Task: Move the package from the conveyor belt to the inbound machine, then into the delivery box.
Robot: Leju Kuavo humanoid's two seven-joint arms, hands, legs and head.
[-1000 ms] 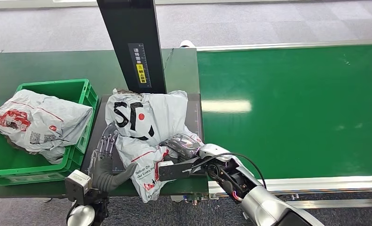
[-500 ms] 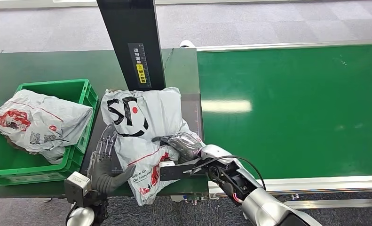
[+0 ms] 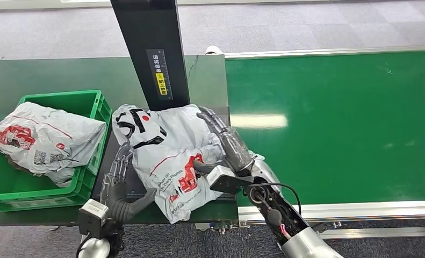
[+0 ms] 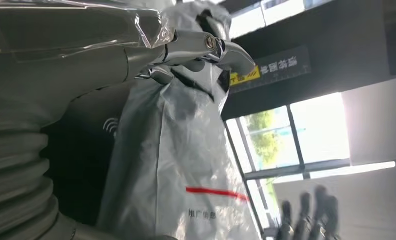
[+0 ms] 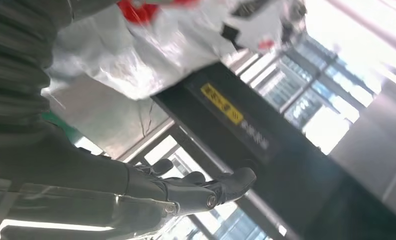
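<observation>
1. A grey tiled floor lies behind a dark green table; to the right runs the bright green conveyor belt with silver edge rails.
2. The inbound machine stands at the table's middle: a black upright column over a dark flat platform.
3. The package lies on that platform, at the column's foot. It is a soft, crumpled grey-white plastic mailer bag, creased and bulging, and its lower end hangs over the platform's near edge.
4. Its long axis runs from the far left, by the column, to the near right.
5. Large black strokes and a red dot show on the bag's far end, a red line and a red logo nearer the middle. Small print beside the logo seems to read "Deliver On Our Every Promise", but it is too small to be sure.
6. The column carries a black label with white characters and a yellow strip, too small to read.
7. The left hand lies against the package's left side, fingers straight and spread, gripping nothing.
8. The right hand lies flat against the package's right side, fingers extended toward the column, not closed on it.
9. A green delivery box on the left holds another grey mailer bag with red markings.
</observation>
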